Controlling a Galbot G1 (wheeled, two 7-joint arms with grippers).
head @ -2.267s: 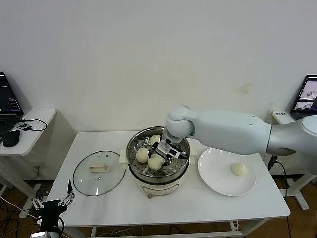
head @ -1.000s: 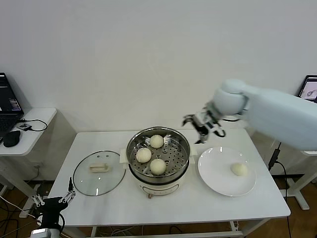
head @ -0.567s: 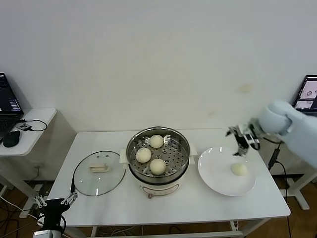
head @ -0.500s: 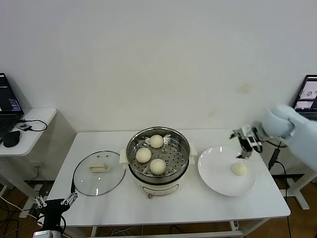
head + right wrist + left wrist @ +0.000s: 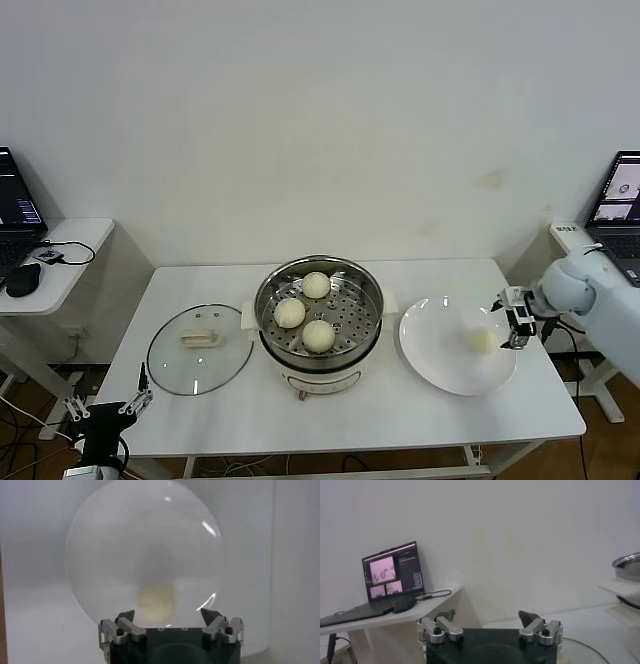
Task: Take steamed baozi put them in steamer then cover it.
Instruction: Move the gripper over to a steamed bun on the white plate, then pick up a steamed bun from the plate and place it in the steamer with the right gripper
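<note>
Now right tool apart beside plate, last baozi blurry, left tool apart, arm cut off.

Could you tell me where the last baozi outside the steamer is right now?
In the head view, it lies on the white plate, right of the steamer, with the open right gripper beside it.

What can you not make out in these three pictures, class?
- Last bun on the plate: a blurred pale patch in the right wrist view, so its outline is unclear.
- Steamer: cut off by the edge of the left wrist view; only part of its rim shows.
- Laptop screen: too small to read in the head view.
</note>
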